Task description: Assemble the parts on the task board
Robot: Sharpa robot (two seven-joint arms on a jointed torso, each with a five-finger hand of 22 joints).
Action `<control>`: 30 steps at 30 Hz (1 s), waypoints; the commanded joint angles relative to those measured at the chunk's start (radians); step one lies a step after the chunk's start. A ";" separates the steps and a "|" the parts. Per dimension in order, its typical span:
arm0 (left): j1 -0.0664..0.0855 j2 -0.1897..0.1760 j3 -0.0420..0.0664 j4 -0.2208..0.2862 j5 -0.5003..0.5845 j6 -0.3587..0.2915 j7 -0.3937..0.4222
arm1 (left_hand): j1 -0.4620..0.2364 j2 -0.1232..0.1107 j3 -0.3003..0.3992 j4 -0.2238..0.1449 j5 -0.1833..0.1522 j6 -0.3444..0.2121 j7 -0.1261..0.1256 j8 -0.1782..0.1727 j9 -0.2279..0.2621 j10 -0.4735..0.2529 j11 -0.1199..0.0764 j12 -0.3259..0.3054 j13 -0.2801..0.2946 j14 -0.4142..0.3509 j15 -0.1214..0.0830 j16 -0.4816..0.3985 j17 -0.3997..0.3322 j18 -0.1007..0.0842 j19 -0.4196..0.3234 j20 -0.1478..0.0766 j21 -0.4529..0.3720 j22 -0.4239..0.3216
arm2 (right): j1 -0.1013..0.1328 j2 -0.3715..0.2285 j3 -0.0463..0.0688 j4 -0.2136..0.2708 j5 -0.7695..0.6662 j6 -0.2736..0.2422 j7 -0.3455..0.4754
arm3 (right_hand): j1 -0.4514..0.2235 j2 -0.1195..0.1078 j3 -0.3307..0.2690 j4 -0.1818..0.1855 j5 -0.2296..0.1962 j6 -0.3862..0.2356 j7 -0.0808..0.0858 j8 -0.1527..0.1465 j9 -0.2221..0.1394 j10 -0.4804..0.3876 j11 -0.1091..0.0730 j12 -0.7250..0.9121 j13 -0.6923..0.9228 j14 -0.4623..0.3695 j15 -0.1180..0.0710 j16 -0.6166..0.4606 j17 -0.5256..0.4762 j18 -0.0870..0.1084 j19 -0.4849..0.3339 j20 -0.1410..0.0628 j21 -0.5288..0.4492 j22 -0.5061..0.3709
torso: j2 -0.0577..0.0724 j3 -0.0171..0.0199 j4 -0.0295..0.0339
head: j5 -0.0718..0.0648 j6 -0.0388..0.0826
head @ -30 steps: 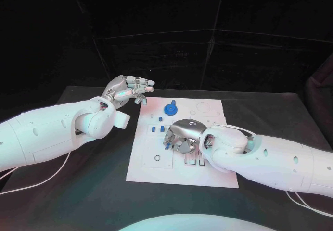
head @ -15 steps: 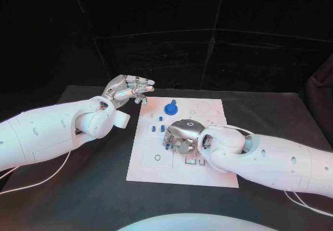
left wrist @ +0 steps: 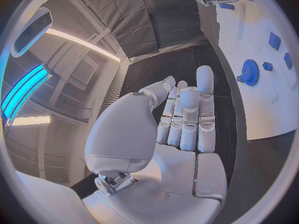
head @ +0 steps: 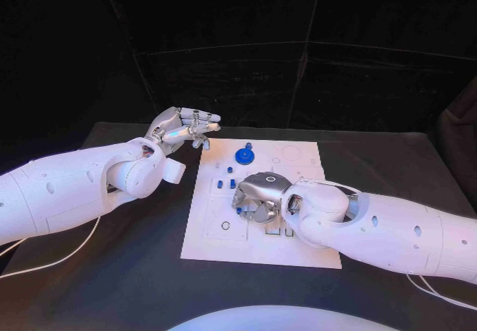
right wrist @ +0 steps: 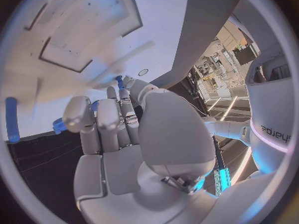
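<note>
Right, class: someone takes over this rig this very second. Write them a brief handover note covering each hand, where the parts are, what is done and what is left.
Left hand: raised beyond the task board's far left corner, fingers curled, holding nothing.
Right hand: down over the board's middle, fingers curled; the right wrist view shows a small blue part at its fingertips, though whether it is gripped is unclear.
Parts: blue gear at the far end of the board, small blue pieces left of the right hand.
Done: cannot tell.
Left: seat the loose pieces.
</note>
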 commanded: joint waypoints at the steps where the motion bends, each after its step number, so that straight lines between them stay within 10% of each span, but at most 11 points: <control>1: 0.002 -0.003 0.001 0.001 0.004 0.009 0.000 | -0.001 0.005 -0.002 -0.005 -0.003 0.000 0.002 0.002 -0.001 -0.006 0.002 0.007 0.001 -0.005 0.000 -0.004 -0.001 0.013 -0.007 0.000 -0.003 -0.001 | 0.001 -0.008 -0.001 0.007 -0.025 -0.045 -0.017 | -0.010 -0.003 -0.023 -0.005 -0.004 -0.032 0.007 -0.003 -0.001 -0.032 0.008 0.004 0.003 -0.021 0.002 -0.039 -0.050 0.021 -0.034 0.007 -0.033 -0.047 | 0.000 0.0009 0.0006 | 0.000 -0.001; 14: 0.002 -0.006 0.001 -0.003 0.004 0.011 -0.002 | -0.001 0.005 -0.002 -0.005 -0.003 0.000 0.002 0.002 -0.001 -0.006 0.002 0.007 0.001 -0.005 0.000 -0.004 -0.001 0.013 -0.007 0.000 -0.003 -0.001 | 0.001 -0.108 0.000 0.093 0.032 -0.157 0.020 | -0.005 0.018 -0.081 -0.015 0.020 -0.049 -0.003 0.007 0.004 -0.023 -0.002 0.081 0.009 0.001 -0.007 -0.016 -0.040 0.017 -0.001 0.002 -0.028 -0.030 | -0.002 0.0007 -0.0011 | -0.010 0.007; 30: 0.001 -0.006 0.000 0.002 0.004 0.014 -0.003 | 0.000 0.006 -0.003 -0.006 -0.003 -0.002 0.003 0.002 -0.002 -0.009 0.002 0.009 0.002 -0.006 0.001 -0.005 -0.005 0.013 -0.007 0.000 -0.005 -0.003 | 0.067 -0.262 0.035 0.080 0.060 -0.052 -0.061 | 0.006 0.009 -0.282 0.021 0.054 -0.115 -0.025 -0.002 0.002 -0.110 -0.003 0.105 0.003 0.000 -0.008 -0.040 -0.087 0.023 -0.012 -0.001 -0.063 -0.074 | 0.000 -0.0001 0.0007 | -0.034 0.033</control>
